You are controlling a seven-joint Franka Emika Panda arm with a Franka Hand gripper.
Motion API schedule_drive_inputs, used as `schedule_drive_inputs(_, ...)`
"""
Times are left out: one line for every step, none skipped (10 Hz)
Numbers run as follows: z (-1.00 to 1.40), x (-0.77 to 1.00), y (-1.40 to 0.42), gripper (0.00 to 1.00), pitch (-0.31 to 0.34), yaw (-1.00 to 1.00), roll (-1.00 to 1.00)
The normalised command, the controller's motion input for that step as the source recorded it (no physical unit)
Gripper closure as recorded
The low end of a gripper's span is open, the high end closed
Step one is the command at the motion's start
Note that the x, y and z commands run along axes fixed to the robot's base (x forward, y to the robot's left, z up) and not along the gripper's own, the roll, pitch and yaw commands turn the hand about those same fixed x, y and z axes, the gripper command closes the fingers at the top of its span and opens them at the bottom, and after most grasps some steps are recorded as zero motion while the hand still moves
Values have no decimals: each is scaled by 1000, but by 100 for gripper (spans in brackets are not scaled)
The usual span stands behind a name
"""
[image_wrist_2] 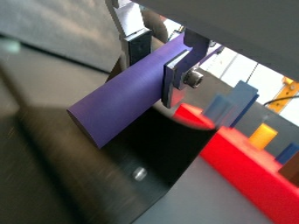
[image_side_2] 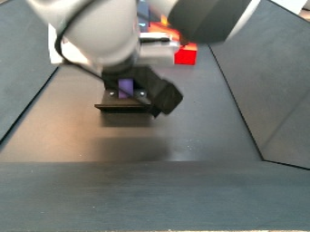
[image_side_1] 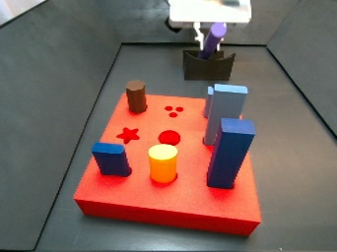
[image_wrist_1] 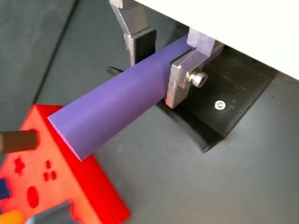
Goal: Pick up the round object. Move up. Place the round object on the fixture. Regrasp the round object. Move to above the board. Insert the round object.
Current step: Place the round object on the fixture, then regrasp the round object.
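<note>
Gripper (image_wrist_1: 163, 61) over the fixture (image_side_1: 208, 65) at far end of floor; fingers (image_wrist_1: 181, 80) clamp the purple round peg (image_wrist_1: 114, 107). Red board (image_side_1: 158, 162) lies nearer, well apart.

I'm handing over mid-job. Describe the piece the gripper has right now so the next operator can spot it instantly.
Start at the red board, then look past its far edge to the dark fixture. Directly above it the gripper is closed on the round object, a smooth purple cylinder. Unlike the blue, brown and yellow pegs standing on the board, it is off the board.
</note>
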Motion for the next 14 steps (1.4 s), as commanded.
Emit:
schedule_drive_inputs(-499,113,75,100,-17,-136,-168)
schedule_drive_inputs(-329,98,62,100,-34,-120,-162)
schedule_drive_inputs(-202,72,56,100,-40,-97,-143)
schedule_drive_inputs(-198,65,45,100,-42,-78,-132)
schedule_drive_inputs(-198,65,45,100,-41,-66,-132)
schedule_drive_inputs(0,0,0,0,0,0,0)
schedule_drive_inputs(1000,0,0,0,41,23,-7)
schedule_drive_inputs(1000,-6,2,0,46,26,-4)
schedule_drive_inputs(1000,-27,3,0,59,20,22)
schedule_drive_inputs(1000,-30,0,0,65,10,41)
schedule_drive_inputs(1000,-32,1,0,73,3,49)
schedule_drive_inputs(917,-34,6,0,83,-12,47)
schedule_drive_inputs(738,-32,5,0,83,-21,46)
schedule_drive_inputs(492,-30,4,0,75,-34,45)
